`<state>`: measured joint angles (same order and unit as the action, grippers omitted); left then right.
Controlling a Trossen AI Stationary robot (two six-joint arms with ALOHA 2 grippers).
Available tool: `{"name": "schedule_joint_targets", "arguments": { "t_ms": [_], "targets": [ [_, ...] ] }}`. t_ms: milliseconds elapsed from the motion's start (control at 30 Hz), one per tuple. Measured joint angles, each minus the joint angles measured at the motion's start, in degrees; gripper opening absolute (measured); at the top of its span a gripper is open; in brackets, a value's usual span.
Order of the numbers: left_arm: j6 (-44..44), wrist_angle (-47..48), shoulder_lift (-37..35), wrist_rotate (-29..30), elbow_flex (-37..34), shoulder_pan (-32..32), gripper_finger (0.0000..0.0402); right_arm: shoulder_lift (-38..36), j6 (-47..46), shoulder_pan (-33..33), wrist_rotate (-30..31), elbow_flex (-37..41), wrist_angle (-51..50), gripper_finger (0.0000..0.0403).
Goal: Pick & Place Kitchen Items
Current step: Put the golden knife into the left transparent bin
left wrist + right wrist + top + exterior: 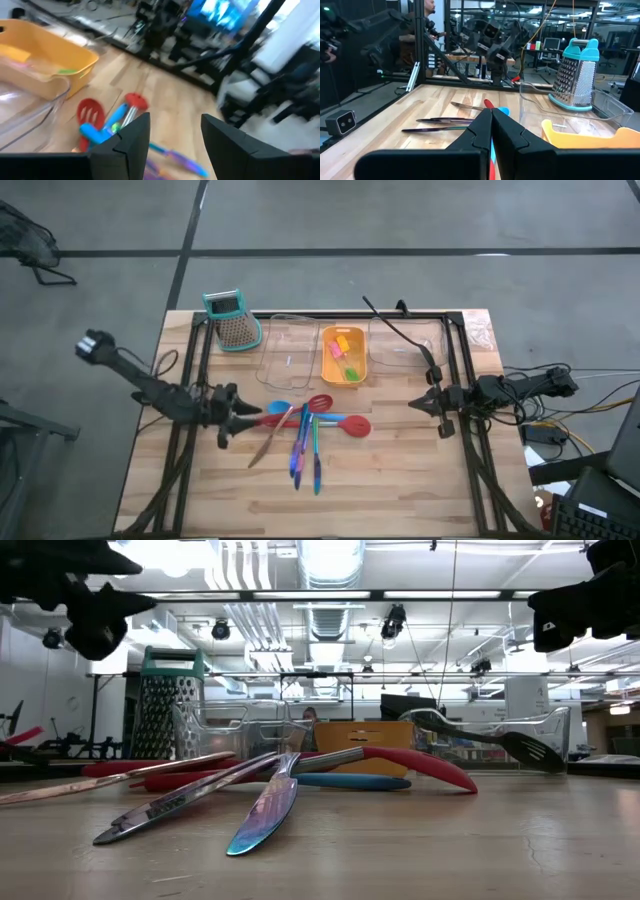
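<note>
Your left gripper (243,423) hangs with its fingers spread and nothing between them, just beside the pile of utensils (305,435) lying crossed in the middle of the table (400,490): red and blue spatulas, thin iridescent knives and sticks, all overlapping. Your right gripper (432,406) waits on the far side with its fingers pressed together, empty. The long black spoon (400,335) already rests in the clear tray (440,345), and small pieces sit in the orange tray (343,356). The risk is the tangle: closing on one handle will likely drag or flip its neighbours, and the thin, flat sticks may slip from the fingers. Approach from a free end and lift slowly.
</note>
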<state>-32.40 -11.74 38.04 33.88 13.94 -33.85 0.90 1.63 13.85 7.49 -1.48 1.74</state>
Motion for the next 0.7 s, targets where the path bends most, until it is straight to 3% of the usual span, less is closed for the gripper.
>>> {"name": "schedule_joint_targets", "arguments": {
  "t_ms": [167, 300, 533, 700],
  "targets": [
    [-6.3, 6.6, 11.5, 12.3, 6.9, -7.1, 0.0182, 0.0, 0.0, 0.0, 0.0, 0.0, 0.0, 0.0009],
    [-8.1, 10.7, 23.1, 17.3, 13.8, -9.2, 0.0181, 0.0, 0.0, 0.0, 0.0, 0.0, 0.0, 0.0008],
    [-15.7, 26.8, 39.6, 17.2, 27.9, -9.1, 0.0181, 0.0, 0.0, 0.0, 0.0, 0.0, 0.0, 0.0009],
    [-28.7, 39.0, 48.5, 17.6, 35.0, -8.3, 0.0181, 0.0, -0.1, 0.0, 0.0, 0.0, 0.0, 0.0008]
  ]
}}
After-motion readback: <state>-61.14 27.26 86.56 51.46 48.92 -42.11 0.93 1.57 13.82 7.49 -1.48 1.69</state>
